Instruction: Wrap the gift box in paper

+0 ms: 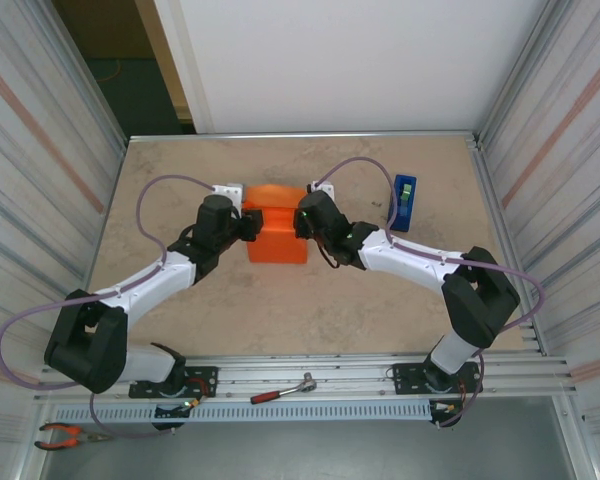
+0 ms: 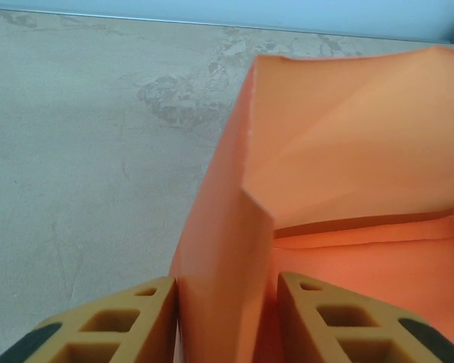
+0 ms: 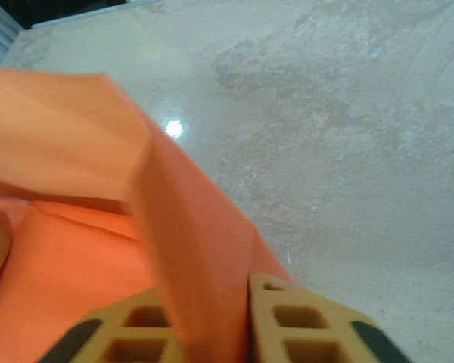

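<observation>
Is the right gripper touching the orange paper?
Touching. The right wrist view shows the paper pinched between the fingers of the right gripper, with no gap on either side.

One sheet of orange paper (image 1: 277,240) was there, on one table (image 1: 310,310). The arms numbered two, the left arm (image 1: 145,278) and the right arm (image 1: 415,258), and so did the grippers, the left gripper (image 1: 250,226) and the right gripper (image 1: 302,218). There was one blue tape dispenser (image 1: 404,202). Hand tools numbered two (one pair of pliers (image 1: 65,435) and one red-handled tool (image 1: 283,390), possibly a ratchet).
</observation>
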Action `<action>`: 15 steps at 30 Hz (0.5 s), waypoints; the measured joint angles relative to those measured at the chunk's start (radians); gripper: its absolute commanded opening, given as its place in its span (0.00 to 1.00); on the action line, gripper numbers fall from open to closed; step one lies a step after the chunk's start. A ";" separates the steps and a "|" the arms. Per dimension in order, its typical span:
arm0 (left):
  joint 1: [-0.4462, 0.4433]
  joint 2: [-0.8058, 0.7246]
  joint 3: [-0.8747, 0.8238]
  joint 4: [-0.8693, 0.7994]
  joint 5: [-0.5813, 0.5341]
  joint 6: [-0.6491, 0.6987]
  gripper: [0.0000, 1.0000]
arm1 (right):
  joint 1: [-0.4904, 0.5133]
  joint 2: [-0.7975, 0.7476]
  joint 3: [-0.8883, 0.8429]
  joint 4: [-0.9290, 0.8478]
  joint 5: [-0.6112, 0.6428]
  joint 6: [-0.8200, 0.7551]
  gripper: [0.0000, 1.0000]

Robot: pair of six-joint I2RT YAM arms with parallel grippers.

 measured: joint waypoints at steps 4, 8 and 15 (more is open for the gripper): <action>-0.013 0.000 0.000 0.004 -0.028 -0.002 0.33 | 0.000 0.001 0.018 -0.036 0.018 -0.018 0.00; -0.030 0.000 0.000 0.007 -0.049 -0.009 0.31 | -0.001 0.002 0.037 -0.079 0.031 -0.042 0.00; -0.059 -0.002 0.008 -0.002 -0.074 -0.017 0.31 | -0.006 -0.003 0.048 -0.118 0.042 -0.069 0.00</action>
